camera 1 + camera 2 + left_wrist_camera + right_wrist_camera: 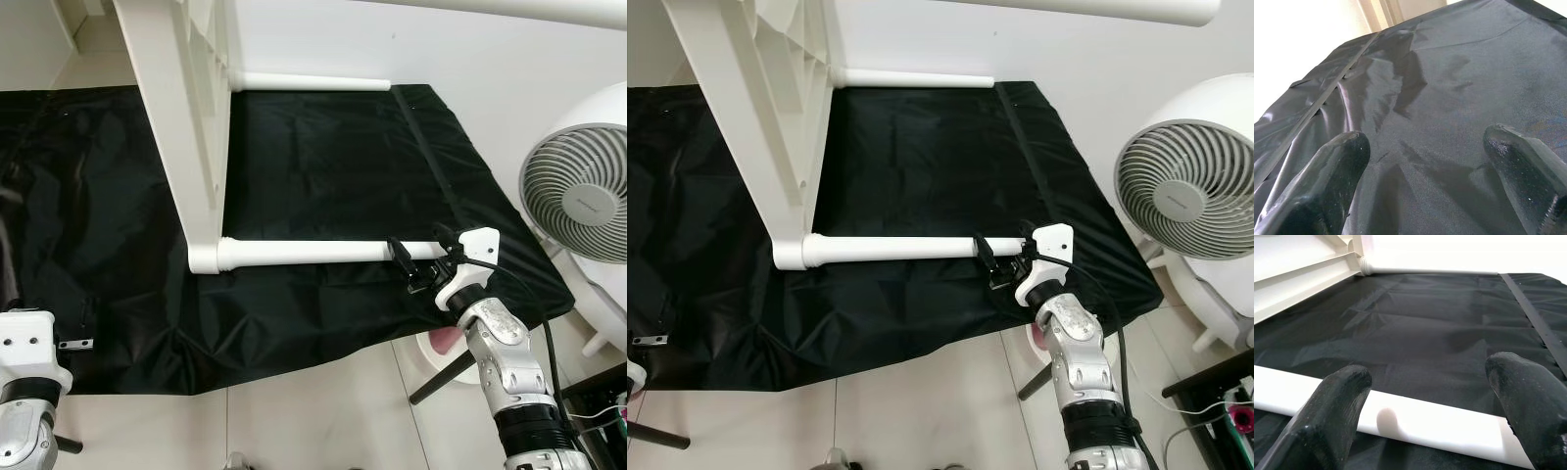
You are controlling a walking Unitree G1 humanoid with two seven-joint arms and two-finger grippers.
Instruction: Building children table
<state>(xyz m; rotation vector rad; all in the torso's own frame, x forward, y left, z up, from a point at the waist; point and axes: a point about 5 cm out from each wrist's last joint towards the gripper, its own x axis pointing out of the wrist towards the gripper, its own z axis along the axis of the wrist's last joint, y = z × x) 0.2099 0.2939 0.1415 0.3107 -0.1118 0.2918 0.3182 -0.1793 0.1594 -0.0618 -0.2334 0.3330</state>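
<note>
The white children's table stands tipped on its side on a black cloth. Its near leg sticks out level along the cloth towards the right, and its far leg lies by the wall. My right gripper is open at the free end of the near leg. In the right wrist view the leg runs across just ahead of its fingers. My left gripper is open low over the bare cloth at the near left, holding nothing.
A white fan stands on the tiled floor right of the cloth. A white and pink stool sits under my right arm. A small metal part of my left gripper shows near the cloth's front left edge. Another white leg crosses overhead.
</note>
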